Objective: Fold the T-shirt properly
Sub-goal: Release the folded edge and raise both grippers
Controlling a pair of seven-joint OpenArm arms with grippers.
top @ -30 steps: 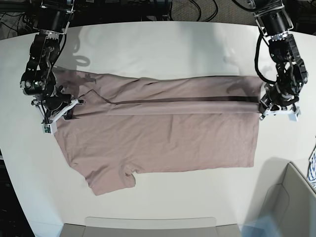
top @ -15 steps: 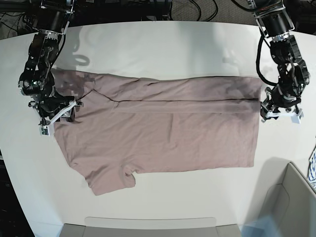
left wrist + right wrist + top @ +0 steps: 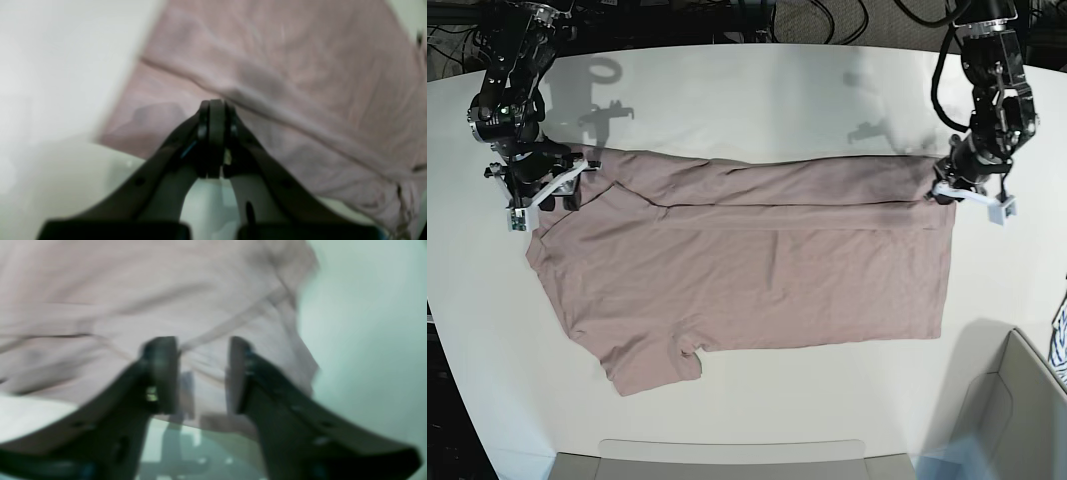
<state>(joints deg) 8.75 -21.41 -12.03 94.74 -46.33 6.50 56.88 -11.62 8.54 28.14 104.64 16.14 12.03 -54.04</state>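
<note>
The dusty-pink T-shirt [image 3: 757, 270] lies flat on the white table [image 3: 747, 100], its far long side folded over along a straight crease, one sleeve pointing toward the near edge. In the base view my left gripper [image 3: 944, 191] hangs over the shirt's right end of that crease. The left wrist view shows this gripper [image 3: 217, 104] shut with nothing in it, above the T-shirt [image 3: 300, 73]. My right gripper [image 3: 562, 195] hovers at the shirt's left end. The right wrist view shows it [image 3: 200, 341] open and empty over the T-shirt [image 3: 133, 290].
A grey bin [image 3: 1017, 400] stands at the near right corner. A blue-and-white patterned cloth [image 3: 1060, 340] pokes in at the right edge. A grey tray [image 3: 727, 455] sits along the near edge. Cables run behind the table's far edge.
Both grippers let go of the fold's ends and rose toward the far side. The left one closed again empty. The folded flap now rests flat.
</note>
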